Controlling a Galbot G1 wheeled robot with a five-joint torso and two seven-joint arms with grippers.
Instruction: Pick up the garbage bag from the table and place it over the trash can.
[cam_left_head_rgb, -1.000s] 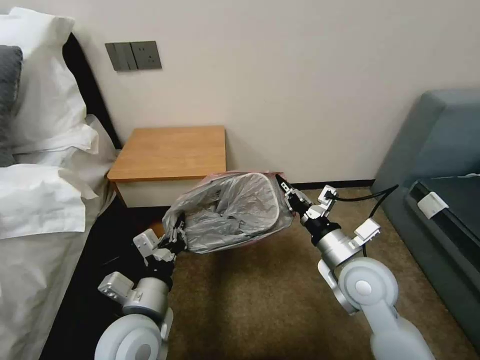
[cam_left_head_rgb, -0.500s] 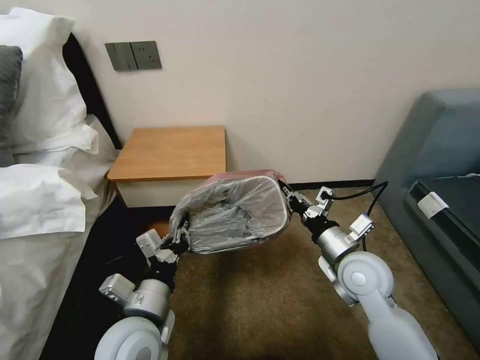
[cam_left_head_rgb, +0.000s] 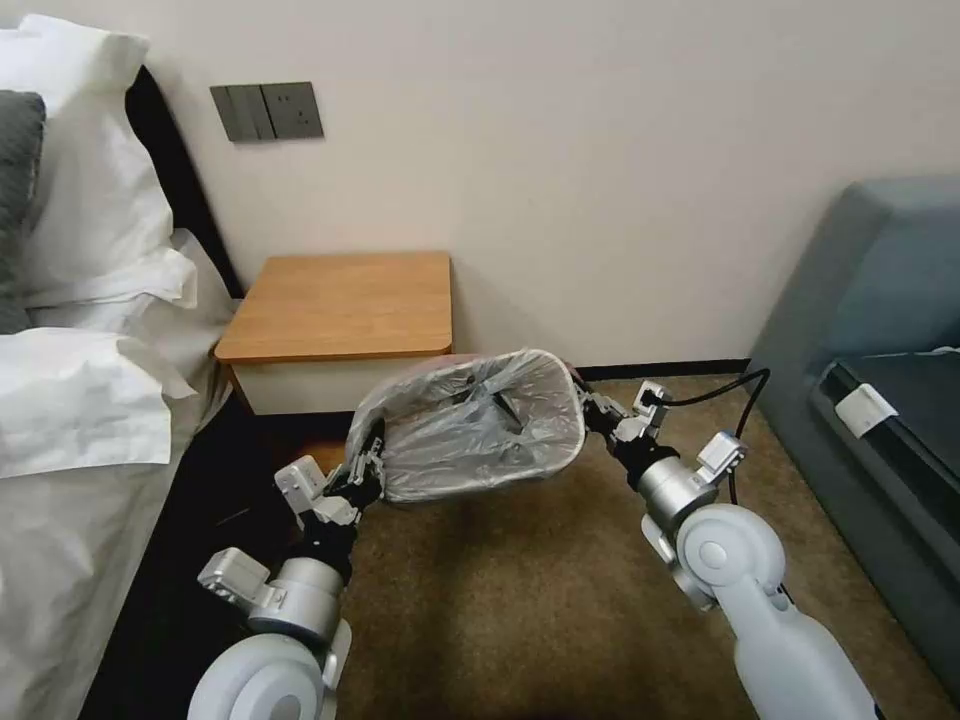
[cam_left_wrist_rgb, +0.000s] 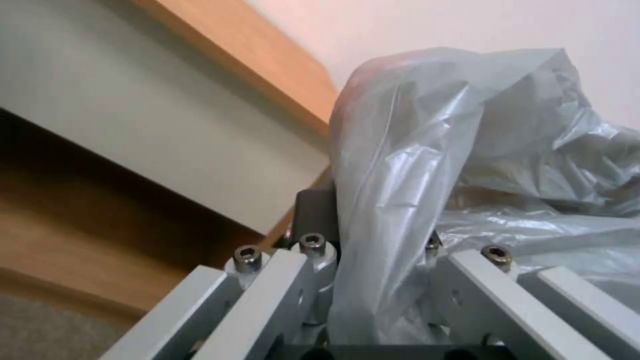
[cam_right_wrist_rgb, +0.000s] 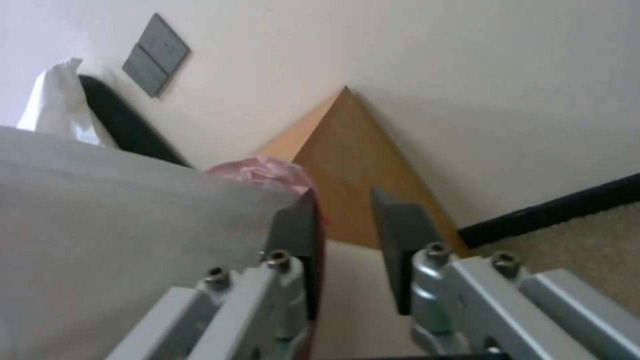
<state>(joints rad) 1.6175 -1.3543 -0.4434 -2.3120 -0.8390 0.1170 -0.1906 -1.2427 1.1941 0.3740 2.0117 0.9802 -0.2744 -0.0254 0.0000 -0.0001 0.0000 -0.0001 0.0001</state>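
Observation:
The grey translucent garbage bag (cam_left_head_rgb: 470, 425) is stretched over the trash can, whose cream rim (cam_left_head_rgb: 578, 425) shows through the plastic on the right side. It is up in the air between my grippers, just in front of the table (cam_left_head_rgb: 340, 300). My left gripper (cam_left_head_rgb: 368, 468) is at the bag's left edge, and in the left wrist view it (cam_left_wrist_rgb: 373, 280) is shut on a fold of the garbage bag (cam_left_wrist_rgb: 413, 150). At the bag's right edge, my right gripper (cam_left_head_rgb: 590, 408) (cam_right_wrist_rgb: 347, 240) is open, its fingers apart. The bag's pinkish rim (cam_right_wrist_rgb: 267, 170) lies against one finger.
A bed with white pillows (cam_left_head_rgb: 80, 250) fills the left side, close to my left arm. A grey sofa (cam_left_head_rgb: 880, 330) stands on the right. The wall with a switch plate (cam_left_head_rgb: 266, 110) is behind the table. Open carpet (cam_left_head_rgb: 500, 600) lies between my arms.
The bag's raised pink rim has come down and the plastic now sits lower and tighter over the can. My right gripper has dropped slightly at the right edge.

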